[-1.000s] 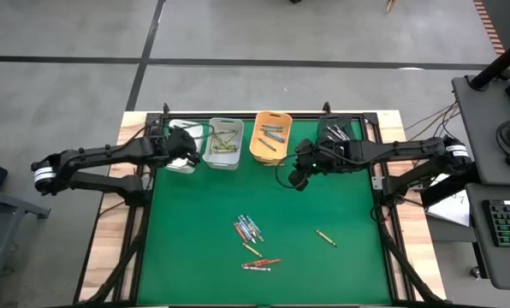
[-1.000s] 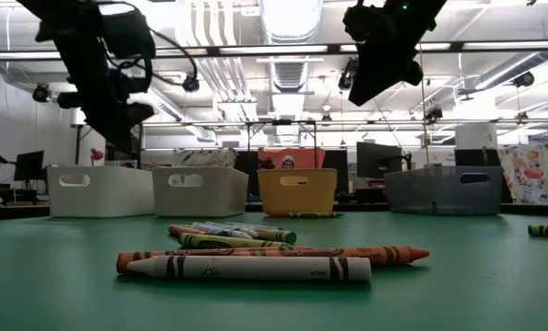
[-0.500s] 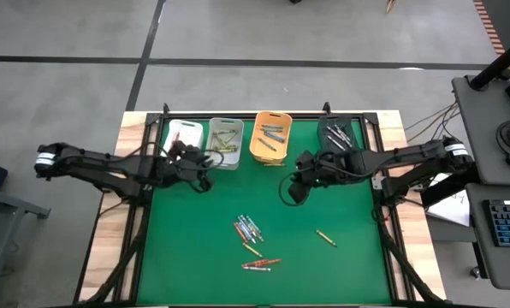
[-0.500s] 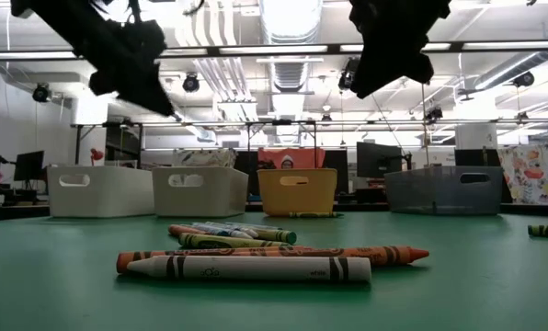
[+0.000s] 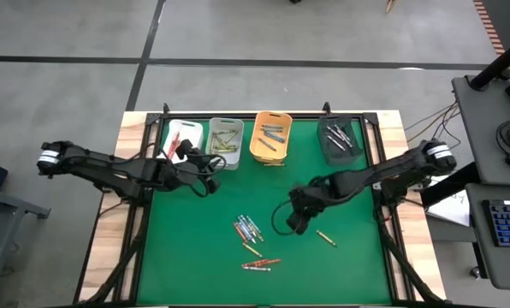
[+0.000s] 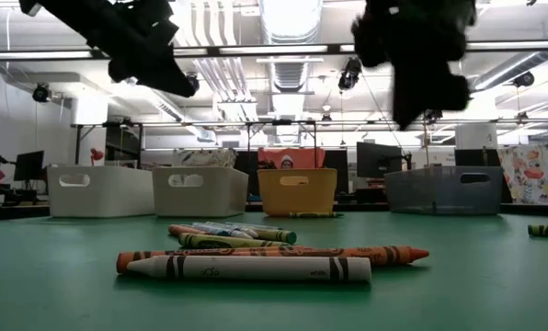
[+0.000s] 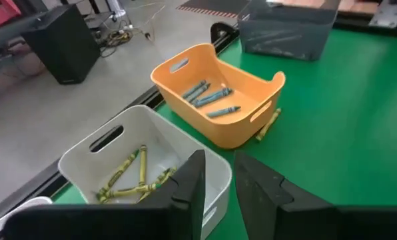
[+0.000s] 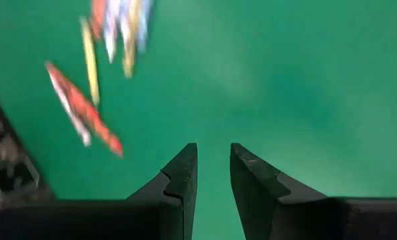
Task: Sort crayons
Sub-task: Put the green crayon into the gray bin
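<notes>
Surface: a green mat [image 5: 340,274] on a wood-edged table, grey floor around it; the low view looks across into a workshop with ceiling lights.
Bins: four in a row along the far edge, namely a white bin [image 5: 185,135], a grey bin [image 5: 226,156], an orange bin [image 5: 255,152] and a black bin [image 5: 327,147].
Bin contents: yellow-green sticks in the grey bin, blue-grey ones in the orange bin, grey ones in the black bin, red sticks in the white bin.
Crayons: a loose cluster of crayons [image 5: 248,229] lies near the mat's middle; red and orange ones and a white one [image 5: 258,263] lie closer to the near edge.
Stray crayon: a single crayon [image 5: 325,237] lies apart, to the right of the cluster.
Left gripper: the left gripper [image 5: 205,175] hovers above the mat just in front of the grey bin; its fingers [image 7: 188,183] stand slightly apart with nothing between them.
Right gripper: the right gripper [image 5: 294,224] hangs over bare mat between the cluster and the stray crayon; its fingers [image 8: 180,177] show a narrow gap and hold nothing.
</notes>
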Controlling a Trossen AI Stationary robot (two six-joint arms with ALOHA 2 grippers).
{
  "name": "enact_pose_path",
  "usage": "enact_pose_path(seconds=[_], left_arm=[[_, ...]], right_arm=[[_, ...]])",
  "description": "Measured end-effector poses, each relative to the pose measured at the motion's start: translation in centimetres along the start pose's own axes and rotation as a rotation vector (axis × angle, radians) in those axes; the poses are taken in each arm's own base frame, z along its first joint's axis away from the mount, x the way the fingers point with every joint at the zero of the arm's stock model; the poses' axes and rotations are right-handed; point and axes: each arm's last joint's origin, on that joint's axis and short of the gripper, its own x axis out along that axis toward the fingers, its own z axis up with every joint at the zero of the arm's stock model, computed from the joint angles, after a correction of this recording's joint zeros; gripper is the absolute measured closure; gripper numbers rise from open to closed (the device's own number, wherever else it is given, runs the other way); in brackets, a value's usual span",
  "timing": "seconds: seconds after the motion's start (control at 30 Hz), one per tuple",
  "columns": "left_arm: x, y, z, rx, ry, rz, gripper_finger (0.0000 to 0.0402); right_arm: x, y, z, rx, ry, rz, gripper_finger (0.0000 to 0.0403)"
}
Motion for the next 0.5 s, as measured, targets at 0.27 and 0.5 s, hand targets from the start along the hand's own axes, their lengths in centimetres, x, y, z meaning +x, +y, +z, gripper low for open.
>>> enact_pose_path(seconds=[0.27,0.5], left_arm=[[0.2,-0.1,0.0,0.06,-0.001,0.006,0.0339],[0.2,-0.1,0.1,0.101,-0.017,0.033,0.0339]], right_arm=[[3.8,0.1,-3.8,0.177,0.428,-0.205,0.0323],[4.4,0.7,-5.8,0.183,0.514,-0.371,0.0323]])
